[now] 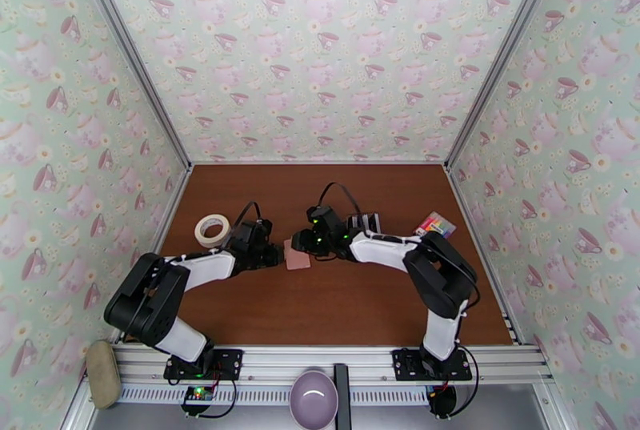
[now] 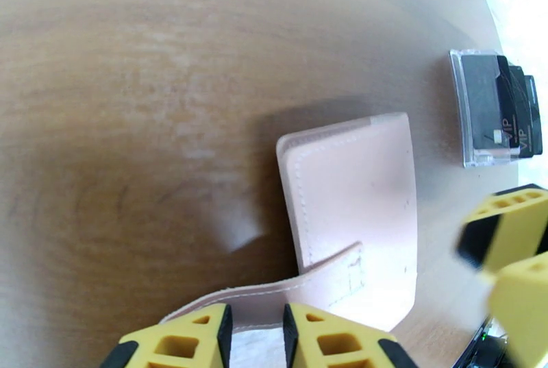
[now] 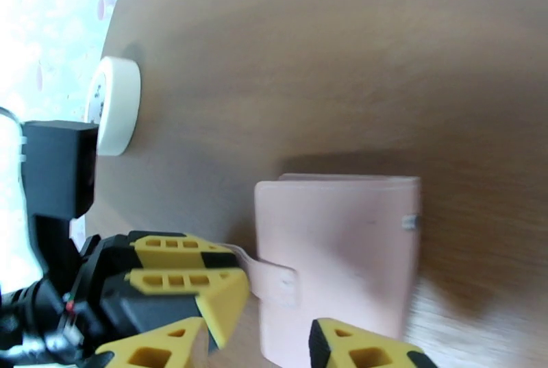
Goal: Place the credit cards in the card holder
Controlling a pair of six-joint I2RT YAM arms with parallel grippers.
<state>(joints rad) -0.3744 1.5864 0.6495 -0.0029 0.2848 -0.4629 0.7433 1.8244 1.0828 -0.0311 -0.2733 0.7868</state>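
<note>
1. Centrally on the brown table lies the pink card holder, folded flat, with the two gripper tips meeting over it.
2. Left gripper: the jaws stand partly apart over the card holder's snap tab and do not pinch it. The tab runs from the card holder's face, past its edge, and on beneath both yellow fingertips. It is free of the small stud on the opposite edge.
3. Right gripper: the jaws stand apart and hold nothing. In the right wrist view one finger overlaps the near edge of the card holder, and the other sits just beside the left gripper's fingers. Whether either finger touches the card holder cannot be told.
4. Credit cards: black cards, one marked VIP, stand upright in a small stand on the table. The stand is apart from the card holder, to its right in the top view and just behind the right arm's wrist.
5. Tape roll: white, lying flat near the left gripper, on its left.
6. Striped block: rainbow-coloured, lying near the right wall, well apart from the card holder.
7. Bowl: lilac, standing at the near rail between the two arm bases.
</note>
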